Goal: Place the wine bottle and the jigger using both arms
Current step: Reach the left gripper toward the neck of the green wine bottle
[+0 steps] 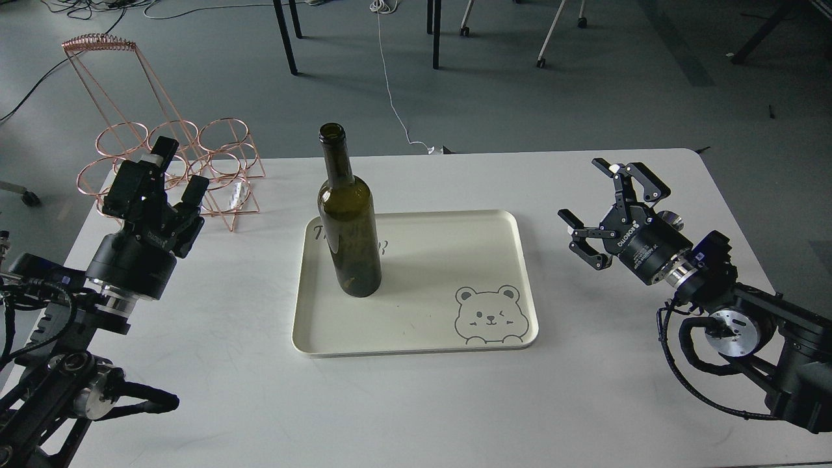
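Nearest the viewer, the two arms enter from the lower corners of the frame and rest over the bare white surface (214, 390). At centre lies a cream tray (513, 286) with a cartoon bear printed at its lower right. The bottle (349, 240) stands upright on the tray's left half, neck open, free of both end effectors; it looks already placed, upright so it cannot roll.

At right of the frame, the right end effector (595, 211) is spread wide with nothing between its fingers, pointing left toward the tray but well apart from it. At left, the left end effector (179, 172) points up and away; its fingers stand apart and seem to hold nothing, though the view is partly end-on.

The jigger cannot be found with any certainty; nothing silver sits on the tray, so that part of the task seems undone.

Farther back, at upper left, a copper wire rack (195, 162) stands at the surface's far edge, just behind the left end effector.
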Controlling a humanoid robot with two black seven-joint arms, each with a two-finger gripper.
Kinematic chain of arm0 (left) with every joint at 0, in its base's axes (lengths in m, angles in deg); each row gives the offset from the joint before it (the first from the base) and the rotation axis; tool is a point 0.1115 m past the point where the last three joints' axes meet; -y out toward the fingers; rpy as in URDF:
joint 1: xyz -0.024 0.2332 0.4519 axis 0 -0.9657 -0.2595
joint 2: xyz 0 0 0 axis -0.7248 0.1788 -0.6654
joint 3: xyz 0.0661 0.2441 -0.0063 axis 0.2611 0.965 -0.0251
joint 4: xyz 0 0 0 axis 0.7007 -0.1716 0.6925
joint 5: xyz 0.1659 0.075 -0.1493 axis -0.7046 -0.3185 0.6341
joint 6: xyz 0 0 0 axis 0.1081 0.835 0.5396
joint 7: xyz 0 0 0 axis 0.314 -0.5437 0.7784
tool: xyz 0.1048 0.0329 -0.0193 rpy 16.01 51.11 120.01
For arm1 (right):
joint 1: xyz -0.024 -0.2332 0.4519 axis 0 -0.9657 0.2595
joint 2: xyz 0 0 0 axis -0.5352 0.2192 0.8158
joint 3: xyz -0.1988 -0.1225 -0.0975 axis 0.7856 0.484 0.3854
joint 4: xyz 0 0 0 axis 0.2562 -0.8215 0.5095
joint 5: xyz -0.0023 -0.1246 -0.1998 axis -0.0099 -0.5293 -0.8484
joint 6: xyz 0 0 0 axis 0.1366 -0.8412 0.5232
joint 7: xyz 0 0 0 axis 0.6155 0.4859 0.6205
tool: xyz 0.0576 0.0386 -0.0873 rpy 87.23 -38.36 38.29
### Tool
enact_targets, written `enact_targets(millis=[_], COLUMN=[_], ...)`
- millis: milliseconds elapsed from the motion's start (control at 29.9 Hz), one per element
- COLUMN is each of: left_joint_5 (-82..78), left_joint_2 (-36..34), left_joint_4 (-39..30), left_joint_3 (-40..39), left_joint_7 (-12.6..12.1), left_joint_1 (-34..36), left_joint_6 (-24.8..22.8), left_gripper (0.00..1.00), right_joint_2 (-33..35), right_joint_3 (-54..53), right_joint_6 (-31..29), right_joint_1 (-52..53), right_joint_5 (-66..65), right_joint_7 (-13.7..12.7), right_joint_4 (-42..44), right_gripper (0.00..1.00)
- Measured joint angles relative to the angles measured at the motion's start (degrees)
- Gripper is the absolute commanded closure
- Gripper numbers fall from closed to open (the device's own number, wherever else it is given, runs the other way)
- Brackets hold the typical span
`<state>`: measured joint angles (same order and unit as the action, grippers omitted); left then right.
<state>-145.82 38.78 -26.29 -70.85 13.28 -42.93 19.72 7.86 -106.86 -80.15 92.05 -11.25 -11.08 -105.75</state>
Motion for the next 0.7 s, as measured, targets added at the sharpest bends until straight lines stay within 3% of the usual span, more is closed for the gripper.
enact_targets(millis=[267, 435, 702], left_joint_5=[-33.7, -40.5, -49.1], left_joint_2=[-5.5, -6.8, -9.6], left_joint_4=[-2.3, -2.9, -4.3], left_joint_3=[0.1, 0.4, 6.1], left_joint_7=[0.0, 0.0, 0.0], left_joint_1=[4.9, 8.5, 13.7], left_joint_6=[1.3, 4.1, 4.3], left_gripper=[0.02, 0.02, 0.02], right_joint_2=[-0.3, -0.3, -0.3], right_joint_3=[0.0, 0.0, -0.1], right_joint_6=[0.0, 0.0, 0.0], right_joint_1=[-0.6, -0.9, -0.9], right_joint_5=[-0.5, -0.7, -0.8], right_joint_7=[0.0, 0.0, 0.0], right_joint_4=[0.2, 0.1, 0.2], right_gripper=[0.02, 0.02, 0.02])
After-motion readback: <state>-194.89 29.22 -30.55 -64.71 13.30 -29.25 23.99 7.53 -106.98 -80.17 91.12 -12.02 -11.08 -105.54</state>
